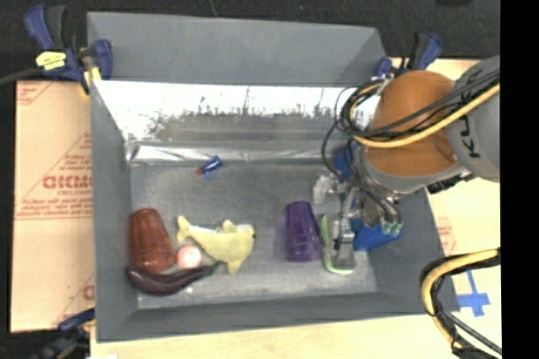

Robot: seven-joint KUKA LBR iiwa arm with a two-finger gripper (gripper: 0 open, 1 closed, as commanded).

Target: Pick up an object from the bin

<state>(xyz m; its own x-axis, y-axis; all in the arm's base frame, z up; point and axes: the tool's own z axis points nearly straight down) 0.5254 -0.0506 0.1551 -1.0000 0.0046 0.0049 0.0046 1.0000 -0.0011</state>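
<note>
My gripper [343, 229] is down at the bin's right side, close to the floor. Just left of it stands a purple translucent cup-like thing [298, 232], close beside it or touching. A green and white rounded thing [340, 265] lies right under the gripper's tip. A blue block-like thing [374, 236] sits against the gripper's right side, partly hidden by it. Whether anything is gripped is hidden.
In the front left corner lie a brown-red cylinder [149, 238], a yellow soft toy [222, 243], a pink ball [189, 257] and a dark purple aubergine-shaped thing [164, 280]. A small blue and red piece [209, 168] lies near the back wall.
</note>
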